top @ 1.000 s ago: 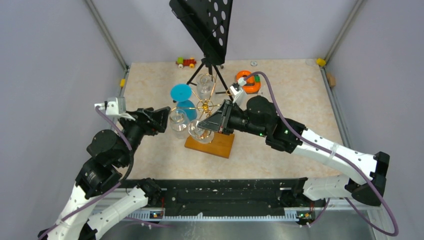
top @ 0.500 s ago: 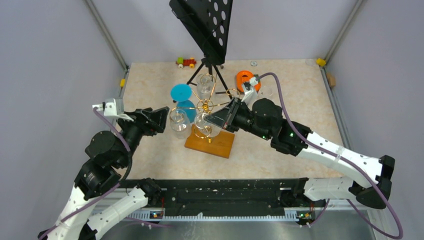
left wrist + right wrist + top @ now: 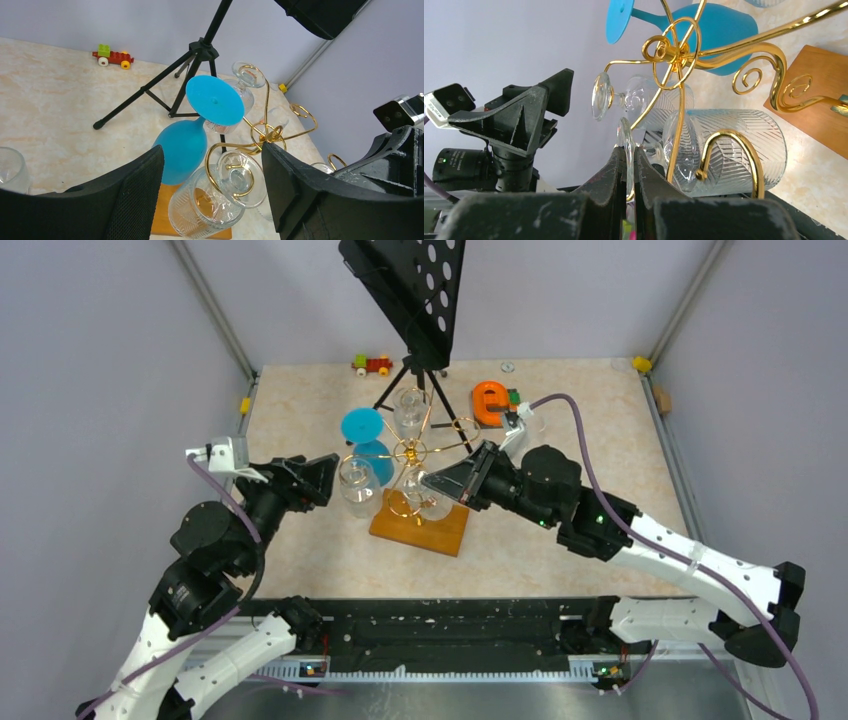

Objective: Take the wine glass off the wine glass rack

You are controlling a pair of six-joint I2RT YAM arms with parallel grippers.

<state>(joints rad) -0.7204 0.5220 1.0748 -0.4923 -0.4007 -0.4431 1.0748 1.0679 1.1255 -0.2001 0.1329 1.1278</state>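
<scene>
1. My right gripper has drawn back to the right over the last second. The clear glass it holds has slid right with it, away from the post of the rack.
2. My right jaws are clamped on the thin round foot of that glass. The glass hangs upside down, above the far edge of the rack's wooden base.
3. I judge that the glass is being drawn outward along its gold scroll arm, but it is not yet clearly free.
4. My left gripper has stayed put on the left side of the rack. Its jaws are wide apart and hold nothing. A second clear glass hangs just beyond them.
5. Only the right wrist view shows the foot pinched edge-on between my fingers. It also shows a gold curl crossing in front of the patterned bowl.
6. That view hides the stem, so I cannot tell whether it has left its hook.
7. The left wrist view shows the blue glass hanging upside down beside the second clear glass.
</scene>
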